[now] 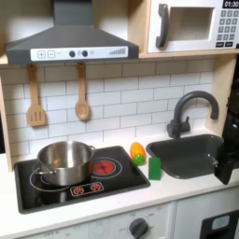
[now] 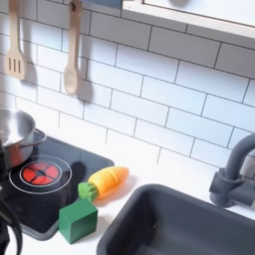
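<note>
A black part of my arm, with the gripper (image 1: pixel 228 164), shows at the first exterior view's right edge, over the right end of the dark sink (image 1: pixel 187 150). Its fingers are cut off by the frame edge, so I cannot tell whether they are open or shut, and nothing shows in them. Nearest to it is the sink basin (image 2: pixel 169 225). Between sink and stove lie an orange carrot (image 1: pixel 137 151) (image 2: pixel 106 182) and a green block (image 1: pixel 154 168) (image 2: pixel 78 220), the block in front of the carrot. A silver pot (image 1: pixel 63 161) (image 2: pixel 12 135) stands on the black stove (image 1: pixel 93 185).
A dark faucet (image 1: pixel 191 108) (image 2: pixel 235 179) rises behind the sink. A wooden spatula (image 1: pixel 35 99) and spoon (image 1: pixel 82 95) hang on the tiled wall. A range hood (image 1: pixel 70 42) and microwave (image 1: pixel 191 26) sit overhead. Something black and looped (image 2: pixel 7 227) shows at the second exterior view's lower left.
</note>
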You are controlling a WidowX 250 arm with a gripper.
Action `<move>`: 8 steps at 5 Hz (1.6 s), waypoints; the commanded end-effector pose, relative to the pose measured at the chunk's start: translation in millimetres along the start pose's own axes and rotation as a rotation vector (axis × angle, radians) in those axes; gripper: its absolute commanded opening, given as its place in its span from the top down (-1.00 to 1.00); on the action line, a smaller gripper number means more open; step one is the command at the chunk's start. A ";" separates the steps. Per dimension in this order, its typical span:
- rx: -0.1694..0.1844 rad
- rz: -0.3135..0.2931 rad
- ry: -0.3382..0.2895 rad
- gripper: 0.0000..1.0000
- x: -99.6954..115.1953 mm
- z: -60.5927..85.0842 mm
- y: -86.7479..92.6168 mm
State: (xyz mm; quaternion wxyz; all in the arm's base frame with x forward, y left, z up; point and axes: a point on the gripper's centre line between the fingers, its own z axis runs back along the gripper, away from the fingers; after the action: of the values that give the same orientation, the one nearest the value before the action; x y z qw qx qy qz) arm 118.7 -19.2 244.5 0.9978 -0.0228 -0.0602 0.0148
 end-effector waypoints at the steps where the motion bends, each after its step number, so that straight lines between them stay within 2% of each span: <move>1: 0.000 0.001 -0.002 -1.00 -0.1 0.2 0.2; 2: -0.013 0.048 -0.095 -1.00 16.7 0.3 12.2; 4: 0.002 0.059 -0.104 -1.00 25.8 -1.7 19.3; 6: -0.019 0.111 -0.126 -1.00 34.3 -2.5 32.1; 8: -0.027 0.134 -0.132 -1.00 50.2 -8.7 39.7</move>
State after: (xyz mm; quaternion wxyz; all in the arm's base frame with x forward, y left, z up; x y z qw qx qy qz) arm 169.3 21.5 240.2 0.9884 -0.0399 -0.1225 0.0809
